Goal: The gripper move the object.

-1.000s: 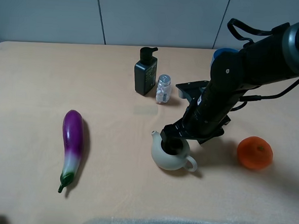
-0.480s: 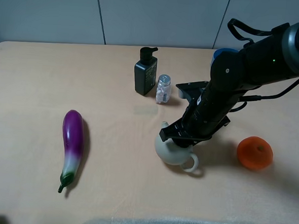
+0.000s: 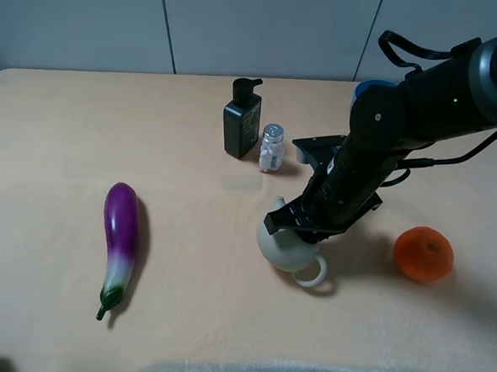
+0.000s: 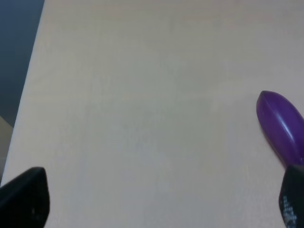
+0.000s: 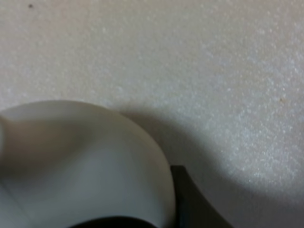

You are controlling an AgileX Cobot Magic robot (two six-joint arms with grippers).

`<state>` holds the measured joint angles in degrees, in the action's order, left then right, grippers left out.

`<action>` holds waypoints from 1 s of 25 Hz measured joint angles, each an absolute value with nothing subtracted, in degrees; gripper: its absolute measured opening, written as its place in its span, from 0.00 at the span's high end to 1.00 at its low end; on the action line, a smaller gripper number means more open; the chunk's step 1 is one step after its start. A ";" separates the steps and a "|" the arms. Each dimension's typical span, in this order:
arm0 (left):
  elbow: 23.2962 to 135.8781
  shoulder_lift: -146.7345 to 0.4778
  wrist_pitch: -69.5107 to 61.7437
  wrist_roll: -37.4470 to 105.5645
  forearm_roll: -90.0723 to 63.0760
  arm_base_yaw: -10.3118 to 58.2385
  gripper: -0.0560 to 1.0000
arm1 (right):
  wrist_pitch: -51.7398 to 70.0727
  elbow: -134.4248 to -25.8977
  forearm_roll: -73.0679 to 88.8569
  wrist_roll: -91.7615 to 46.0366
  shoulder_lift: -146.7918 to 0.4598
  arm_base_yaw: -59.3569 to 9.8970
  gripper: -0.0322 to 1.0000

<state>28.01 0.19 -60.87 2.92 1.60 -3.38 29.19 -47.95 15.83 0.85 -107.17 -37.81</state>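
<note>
The pale grey-beige teapot (image 3: pixel 283 247) rests under my right gripper (image 3: pixel 296 229) in the exterior high view, between the eggplant and the orange, with its spout pointing away and its loop handle toward the front. The right gripper is shut on the teapot's rim. In the right wrist view the teapot's round body (image 5: pixel 80 161) fills the lower left, with one dark finger (image 5: pixel 194 204) against it. In the left wrist view my left gripper (image 4: pixel 156 199) is open and empty, with its fingertips far apart over bare table.
A purple eggplant (image 3: pixel 120 241) lies at the left and also shows in the left wrist view (image 4: pixel 280 123). An orange (image 3: pixel 424 253) sits right of the teapot. A black pump bottle (image 3: pixel 241 120), a small clear jar (image 3: pixel 271 148) and a blue bowl (image 3: pixel 368 90) stand behind.
The right gripper has shut on the teapot and turned it slightly, so the handle now points more forward. The left arm has not moved.
</note>
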 joint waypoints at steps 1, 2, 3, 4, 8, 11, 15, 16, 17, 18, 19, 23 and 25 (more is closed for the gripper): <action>28.01 0.19 -60.87 2.92 1.60 -3.38 0.04 | 29.19 -47.95 15.83 0.85 -107.17 -37.81 0.98; 28.01 0.19 -60.87 2.92 1.60 -3.38 0.04 | 29.19 -47.95 15.83 0.85 -107.17 -37.81 0.98; 28.01 0.19 -60.87 2.92 1.60 -3.38 0.04 | 29.19 -47.95 15.83 0.85 -107.17 -37.81 0.98; 28.01 0.19 -60.87 2.92 1.60 -3.38 0.04 | 29.19 -47.95 15.83 0.95 -107.17 -37.81 0.98; 28.01 0.19 -60.87 2.92 1.60 -3.38 0.04 | 30.15 -47.95 15.96 0.95 -106.59 -37.81 0.98; 28.01 0.19 -60.87 2.92 1.60 -3.38 0.04 | 30.39 -47.95 16.50 1.14 -104.25 -37.81 0.98; 28.01 0.19 -60.87 2.92 1.60 -3.38 0.04 | 31.71 -47.95 16.71 3.05 -100.75 -37.81 0.98; 28.01 0.19 -60.87 2.92 1.60 -3.38 0.04 | 32.06 -47.95 16.71 3.48 -99.97 -37.81 0.98; 28.01 0.19 -60.87 2.92 1.60 -3.38 0.04 | 32.44 -47.95 16.71 3.85 -99.38 -37.81 0.98; 28.01 0.19 -60.87 2.92 1.60 -3.38 0.04 | 32.93 -47.95 16.71 4.24 -98.72 -37.81 0.98; 28.01 0.19 -60.87 2.92 1.60 -3.38 0.04 | 33.33 -47.95 16.71 4.67 -98.13 -37.81 0.98; 28.01 0.19 -60.87 2.92 1.60 -3.38 0.04 | 35.43 -48.58 16.38 7.12 -96.84 -37.81 0.98; 28.01 0.19 -60.87 2.92 1.60 -3.38 0.04 | 36.86 -49.70 15.67 8.36 -96.71 -37.81 0.98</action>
